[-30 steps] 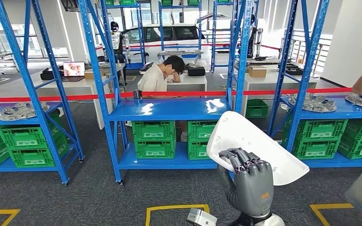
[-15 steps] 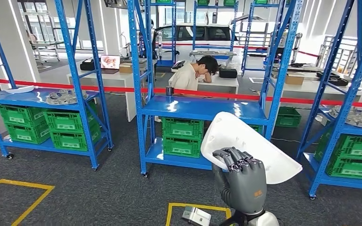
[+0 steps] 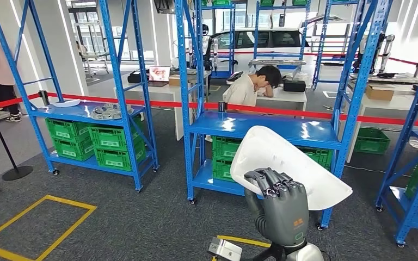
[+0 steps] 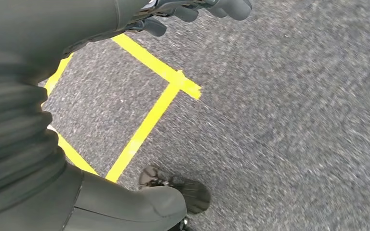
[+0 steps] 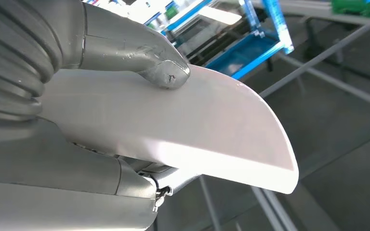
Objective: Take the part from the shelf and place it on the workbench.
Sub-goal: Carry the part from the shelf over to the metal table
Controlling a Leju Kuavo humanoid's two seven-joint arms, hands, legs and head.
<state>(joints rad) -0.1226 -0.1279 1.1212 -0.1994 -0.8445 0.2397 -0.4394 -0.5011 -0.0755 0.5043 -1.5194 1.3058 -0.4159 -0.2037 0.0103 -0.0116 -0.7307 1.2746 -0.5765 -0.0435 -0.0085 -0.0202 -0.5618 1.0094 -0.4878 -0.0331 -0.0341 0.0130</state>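
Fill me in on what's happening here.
The robot's right hand grips a white curved part, thumb pressed on its face, carrying it in front of a blue shelf. The left hand hangs over grey carpet with yellow floor lines, holding nothing. The part is not yet on any workbench. A person sits behind the shelf.

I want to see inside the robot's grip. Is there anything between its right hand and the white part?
Nothing. In the right wrist view the thumb presses straight onto the white part, and the head view shows the right hand gripping its edge.
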